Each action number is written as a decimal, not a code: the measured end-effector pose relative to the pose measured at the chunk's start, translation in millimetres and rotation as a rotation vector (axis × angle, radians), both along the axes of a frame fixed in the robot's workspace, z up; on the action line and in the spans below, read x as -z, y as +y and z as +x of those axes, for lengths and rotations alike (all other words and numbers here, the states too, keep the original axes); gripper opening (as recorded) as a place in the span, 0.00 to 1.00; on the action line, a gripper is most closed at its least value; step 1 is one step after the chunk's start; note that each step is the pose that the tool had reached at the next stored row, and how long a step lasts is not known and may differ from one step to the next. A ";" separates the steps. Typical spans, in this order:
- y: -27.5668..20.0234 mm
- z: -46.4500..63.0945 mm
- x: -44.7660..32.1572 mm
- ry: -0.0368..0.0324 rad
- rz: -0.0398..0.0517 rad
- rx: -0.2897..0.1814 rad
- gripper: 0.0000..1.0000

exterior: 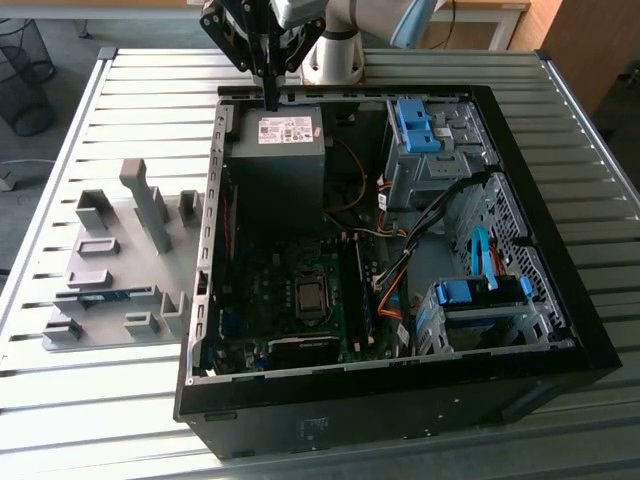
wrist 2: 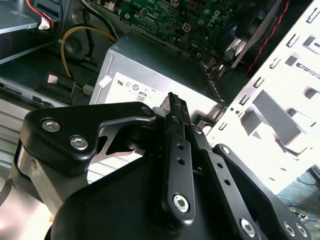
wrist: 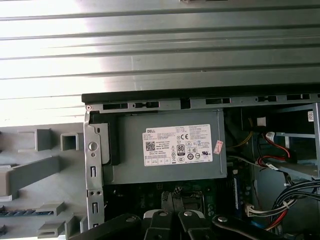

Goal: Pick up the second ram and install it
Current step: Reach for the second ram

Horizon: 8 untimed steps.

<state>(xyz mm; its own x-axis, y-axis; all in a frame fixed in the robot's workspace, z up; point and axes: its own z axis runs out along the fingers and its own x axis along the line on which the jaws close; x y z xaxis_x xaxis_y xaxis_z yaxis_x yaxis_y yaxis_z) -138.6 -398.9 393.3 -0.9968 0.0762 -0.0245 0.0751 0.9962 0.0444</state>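
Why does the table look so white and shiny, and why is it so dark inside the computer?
First wrist view: light glares off the metal table, bleaching its slats. Exterior view: the walls of the computer case shade its inside. Second wrist view: the black gripper looks dark beside the brightly lit case frame.

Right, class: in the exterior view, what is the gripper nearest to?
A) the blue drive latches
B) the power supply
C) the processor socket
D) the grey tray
B: the gripper hangs right at the edge of the power supply, while the ram lies well apart from it on the grey tray.
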 end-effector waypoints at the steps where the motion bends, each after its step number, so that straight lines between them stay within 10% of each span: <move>1: 0.0 -0.3 0.0 0.0000 0.0000 0.000 0.10; 8: 0.0 -2.2 0.0 0.0000 0.0000 0.000 0.10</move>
